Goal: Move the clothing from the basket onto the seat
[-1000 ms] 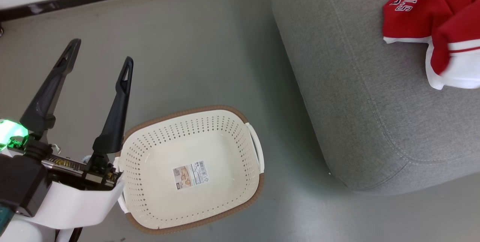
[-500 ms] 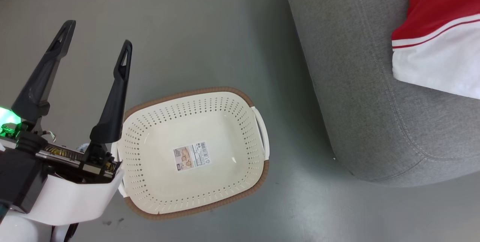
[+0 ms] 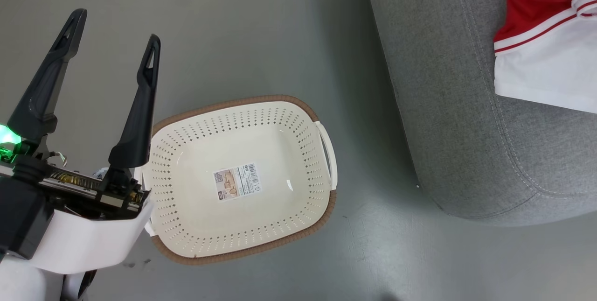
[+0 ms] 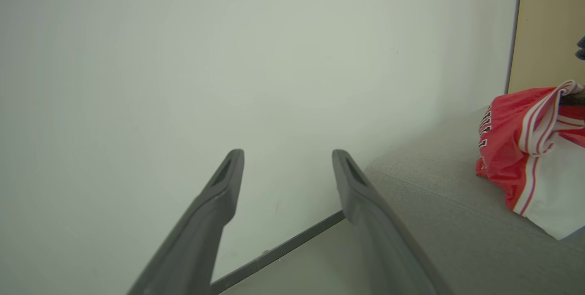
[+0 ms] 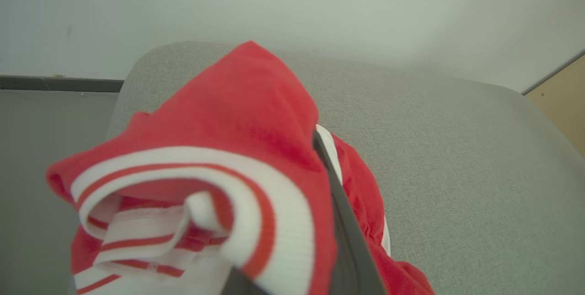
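Clothing (image 5: 237, 112) pinched by R gripper (image 5: 317, 137) over seat (image 5: 457, 171), prob. touching.

The clothing (image 3: 545, 58), cut off with the seat (image 3: 447, 105) at the head view's upper right edges, hides most of the right gripper (image 5: 316, 137) at its wrist view's lower centre, and the label (image 3: 236, 182) in the basket (image 3: 242, 101) is too small to read.

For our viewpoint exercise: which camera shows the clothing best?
Left wrist view: the clothing lies on the seat, lettering and trim visible. Head view crops it; right wrist view is too close, just bunched folds.
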{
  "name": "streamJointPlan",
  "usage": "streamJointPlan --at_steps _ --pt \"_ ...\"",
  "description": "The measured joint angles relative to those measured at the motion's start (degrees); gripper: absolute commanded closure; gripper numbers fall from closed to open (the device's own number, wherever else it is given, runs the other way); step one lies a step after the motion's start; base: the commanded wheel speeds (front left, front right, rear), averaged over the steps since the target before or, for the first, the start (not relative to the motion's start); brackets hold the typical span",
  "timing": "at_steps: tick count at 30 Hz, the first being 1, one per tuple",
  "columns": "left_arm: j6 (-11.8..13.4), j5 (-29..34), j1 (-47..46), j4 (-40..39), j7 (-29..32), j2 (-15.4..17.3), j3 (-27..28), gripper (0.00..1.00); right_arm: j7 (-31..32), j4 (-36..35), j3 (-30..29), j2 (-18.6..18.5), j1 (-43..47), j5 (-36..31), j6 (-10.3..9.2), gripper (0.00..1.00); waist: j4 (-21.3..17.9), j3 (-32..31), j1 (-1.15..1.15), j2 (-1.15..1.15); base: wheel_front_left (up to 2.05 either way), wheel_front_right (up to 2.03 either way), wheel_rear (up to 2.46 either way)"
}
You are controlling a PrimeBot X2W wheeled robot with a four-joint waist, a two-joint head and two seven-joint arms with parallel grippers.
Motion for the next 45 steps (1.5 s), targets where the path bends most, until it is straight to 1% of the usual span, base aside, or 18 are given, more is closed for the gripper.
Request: streamJointPlan --at_steps 6,8,10,11,12,13,17,24,29,36,42,45 --pt "0.00 0.00 0.00 1.51 -1.32 -0.34 -0.16 0.00 1.77 0.93 2.68 0.25 0.48 2.04 0.00 1.00 -0.76 0.11 0.00 0.00 0.00 0.00 0.00" --pt "0.01 0.00 0.00 1.82 -1.55 -0.36 -0.18 0.00 1.88 0.92 3.14 0.33 0.48 2.37 0.00 0.71 -0.90 0.06 0.00 0.00 0.00 0.00 0.00" --pt "0.01 0.00 0.00 2.42 -1.80 -0.52 -0.32 0.00 2.20 0.92 3.97 0.42 0.49 3.26 0.00 0.33 -1.18 -0.10 0.00 0.00 0.00 0.00 0.00" --pt "0.01 0.00 0.00 2.61 -2.13 -0.56 -0.41 0.00 2.21 0.89 4.28 0.43 0.52 3.75 0.00 0.20 -1.32 -0.21 0.00 0.00 0.00 0.00 0.00" --pt "0.01 0.00 0.00 2.79 -2.46 -0.63 -0.45 0.00 2.55 0.85 4.69 0.44 0.58 4.09 0.00 0.02 -1.47 -0.33 0.00 0.00 0.00 0.00 0.00" --pt "0.01 0.00 0.00 3.31 -2.90 -0.78 -0.51 0.00 3.03 0.70 5.64 0.48 0.83 4.80 0.00 0.00 -1.77 -0.62 0.00 0.00 0.00 0.00 0.00" --pt "0.01 -0.02 0.00 4.34 -3.53 -1.26 -0.56 0.00 3.54 -0.11 6.84 0.43 1.68 7.04 0.00 0.00 -2.43 -1.28 0.00 0.00 0.00 0.00 0.00" --pt "0.05 -0.21 0.01 6.16 -5.09 -1.79 -0.76 0.00 3.99 -2.81 10.46 -0.80 3.37 9.90 0.00 0.00 -3.70 -2.68 0.00 0.00 0.00 0.00 0.00" --pt "0.54 -0.27 0.01 7.45 -6.01 -2.11 -0.65 0.00 3.98 -4.86 12.05 -1.03 5.46 13.25 0.00 0.00 -4.74 -3.77 0.00 0.00 0.00 0.00 0.00" --pt "0.63 -0.53 0.16 9.04 -7.06 -2.56 -0.11 0.00 3.57 -9.64 15.75 -2.93 8.70 15.86 0.00 0.00 -6.20 -5.65 0.00 0.00 0.00 0.00 0.00" --pt "1.66 -0.91 0.48 10.66 -8.01 -3.15 0.81 0.00 2.19 -13.74 18.55 -5.35 9.91 16.57 0.00 0.00 -7.34 -7.61 0.00 0.00 0.00 0.00 0.00" --pt "2.04 -1.29 1.37 11.82 -8.11 -3.33 1.45 0.00 1.04 -16.13 19.38 -5.89 9.89 16.57 0.00 0.00 -7.78 -8.70 0.00 0.00 0.00 0.00 0.00"
